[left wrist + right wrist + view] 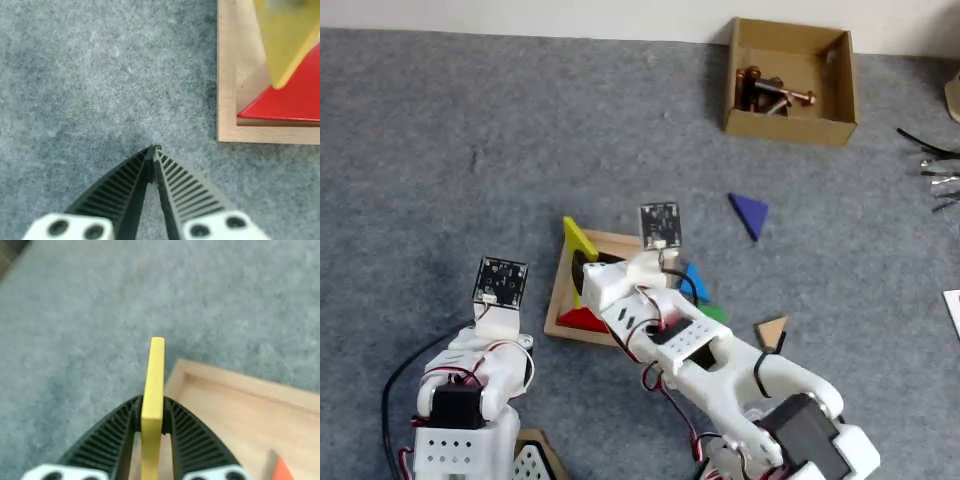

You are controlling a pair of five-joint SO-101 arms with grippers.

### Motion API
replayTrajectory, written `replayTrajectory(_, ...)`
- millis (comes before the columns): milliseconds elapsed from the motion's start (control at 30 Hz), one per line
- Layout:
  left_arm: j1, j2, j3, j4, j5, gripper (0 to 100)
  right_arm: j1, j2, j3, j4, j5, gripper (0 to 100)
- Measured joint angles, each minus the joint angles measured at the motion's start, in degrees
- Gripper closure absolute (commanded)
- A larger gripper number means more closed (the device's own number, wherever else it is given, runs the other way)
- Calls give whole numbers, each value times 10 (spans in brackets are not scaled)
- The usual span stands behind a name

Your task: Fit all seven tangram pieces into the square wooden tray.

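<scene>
Over carpet [70,315], right hand [152,402] pinches yellow piece [157,360].

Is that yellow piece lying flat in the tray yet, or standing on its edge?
On edge, not flat: the right gripper pinches the yellow piece edge-up at the tray corner.

Setting: a robotics lab or workshop bench. Indicators:
- A grey felt mat [470,130] covers the work surface.
- A plain white wall [570,15] runs along the 12 o'clock edge.
- An open cardboard box [788,128] at 1 o'clock holds loose copper-coloured metal parts [770,92].
- Loose black cables [932,160] lie at 3 o'clock.
- The white left arm [470,395] at 7 o'clock and right arm [720,365] at 5 o'clock carry exposed wiring.
</scene>
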State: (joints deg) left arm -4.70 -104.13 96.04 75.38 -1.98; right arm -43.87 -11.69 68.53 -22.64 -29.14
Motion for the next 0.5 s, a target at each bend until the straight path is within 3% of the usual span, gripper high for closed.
replayTrajectory(133, 0, 0, 0, 0, 0, 995, 0, 21, 4, -55, 0, 993)
replayTrajectory(500, 0, 0, 0, 0, 0, 995, 0, 73, 4, -63, -47, 992)
